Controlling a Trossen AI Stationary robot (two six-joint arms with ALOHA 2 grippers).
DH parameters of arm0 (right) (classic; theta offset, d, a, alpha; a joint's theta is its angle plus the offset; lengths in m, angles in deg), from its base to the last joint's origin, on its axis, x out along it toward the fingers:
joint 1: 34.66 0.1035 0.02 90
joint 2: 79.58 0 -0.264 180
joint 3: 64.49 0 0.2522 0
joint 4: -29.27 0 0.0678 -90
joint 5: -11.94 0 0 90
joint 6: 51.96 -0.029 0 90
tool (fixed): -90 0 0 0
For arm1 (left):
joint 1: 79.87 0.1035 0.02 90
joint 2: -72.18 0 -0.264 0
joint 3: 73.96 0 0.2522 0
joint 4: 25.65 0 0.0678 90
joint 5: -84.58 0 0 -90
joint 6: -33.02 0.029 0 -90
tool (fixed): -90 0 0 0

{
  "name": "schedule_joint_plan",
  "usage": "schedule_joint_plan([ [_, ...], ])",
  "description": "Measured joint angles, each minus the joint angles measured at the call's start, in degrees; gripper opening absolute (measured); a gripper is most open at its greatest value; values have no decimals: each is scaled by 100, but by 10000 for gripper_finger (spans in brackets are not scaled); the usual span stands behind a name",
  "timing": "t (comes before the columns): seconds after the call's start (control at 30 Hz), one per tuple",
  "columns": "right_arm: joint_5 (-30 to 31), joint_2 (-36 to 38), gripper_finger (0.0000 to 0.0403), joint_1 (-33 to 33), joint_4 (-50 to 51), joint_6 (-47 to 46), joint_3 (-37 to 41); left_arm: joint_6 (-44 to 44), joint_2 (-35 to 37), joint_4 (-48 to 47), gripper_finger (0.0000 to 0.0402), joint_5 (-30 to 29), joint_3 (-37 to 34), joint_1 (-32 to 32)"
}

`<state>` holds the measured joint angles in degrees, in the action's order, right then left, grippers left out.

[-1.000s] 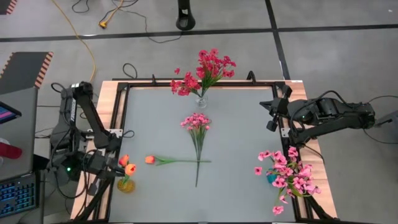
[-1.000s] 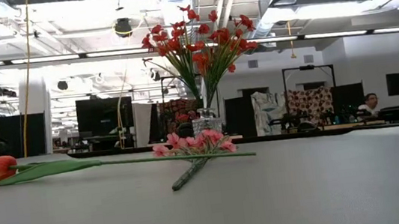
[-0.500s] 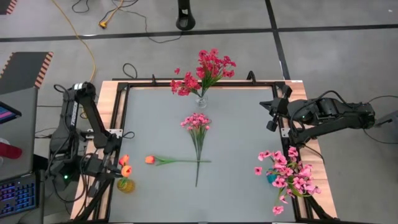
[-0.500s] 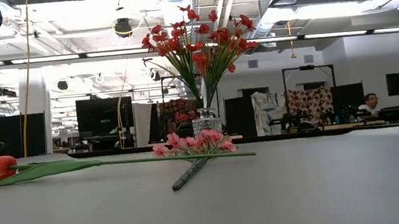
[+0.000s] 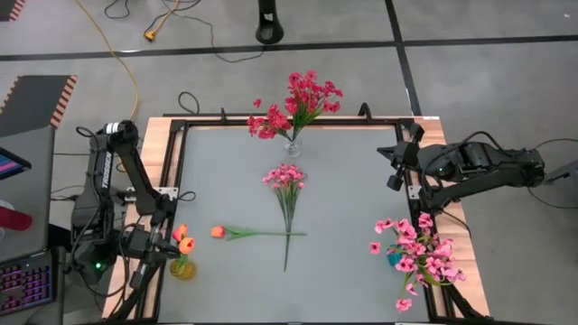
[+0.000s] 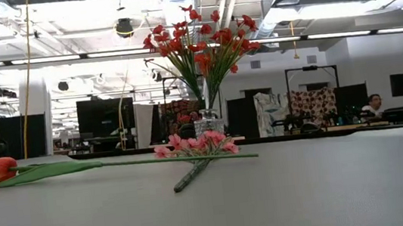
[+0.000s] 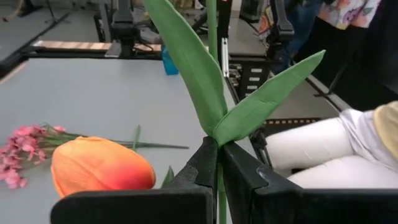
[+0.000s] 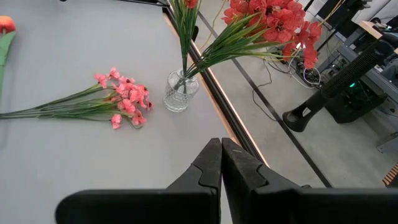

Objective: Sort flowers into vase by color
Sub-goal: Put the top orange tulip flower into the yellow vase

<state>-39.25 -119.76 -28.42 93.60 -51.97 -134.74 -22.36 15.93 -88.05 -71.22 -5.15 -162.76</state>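
My left gripper (image 5: pixel 165 244) is at the table's left edge, shut on a green tulip stem (image 7: pixel 212 37) with two long leaves. An orange bud (image 7: pixel 102 167) shows beside the fingers. In the high view two orange buds (image 5: pixel 184 239) hang over a small yellow vase (image 5: pixel 183 269). Another orange tulip (image 5: pixel 218 232) and a pink spray (image 5: pixel 285 175) lie flat on the mat. Red flowers (image 5: pixel 298 101) stand in a glass vase (image 5: pixel 292 147). Pink flowers (image 5: pixel 420 255) fill a vase at the near right. My right gripper (image 5: pixel 395 168) waits shut over the right edge. My left gripper pinches the tulip's thin stem (image 7: pixel 218 157) between its two fingers, just below where the two leaves (image 7: pixel 249 115) branch off. The fingers come in about level from the table's left side and lie across the stem. Whether the stem's lower end sits in the yellow vase, I cannot tell.
The black frame rail (image 5: pixel 172 162) and wooden border run along the table's edges. The lying tulip's stem (image 5: pixel 271 235) crosses the pink spray's stem (image 5: pixel 287 244) mid-table. A person sits beyond the table's near side in the left wrist view (image 7: pixel 323 149).
My left arm has swung a little toward the table's left edge and its gripper has sunk slightly over the yellow vase, still shut on the tulip stem. The right arm and the flowers on the mat have kept still.
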Motion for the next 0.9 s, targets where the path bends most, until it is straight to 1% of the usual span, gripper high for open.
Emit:
schedule_joint_plan([
  [0.1, -1, 0, 38, -1, 0, 0, 0, -211, 0, -2, 1, -74, 0, 0],
  [0.17, -1, 0, 38, 0, 0, 0, 0, -282, 0, -2, 9, -101, 0, -1],
  [0.43, -1, 1, 38, 0, 0, 1, 0, -296, 0, 2, 81, -100, 0, -249],
  [0.57, 0, 0, 38, 0, 0, 0, 0, -296, 0, 4, 108, -200, 2, -446],
  [0.77, -2, 2, 38, -2, 0, 0, 0, -658, 1, -21, 129, -303, 2, -648],
  [0.9, -1, 0, 38, -2, 0, 1, 0, -904, 2, -243, 136, -323, 2, -742],
])
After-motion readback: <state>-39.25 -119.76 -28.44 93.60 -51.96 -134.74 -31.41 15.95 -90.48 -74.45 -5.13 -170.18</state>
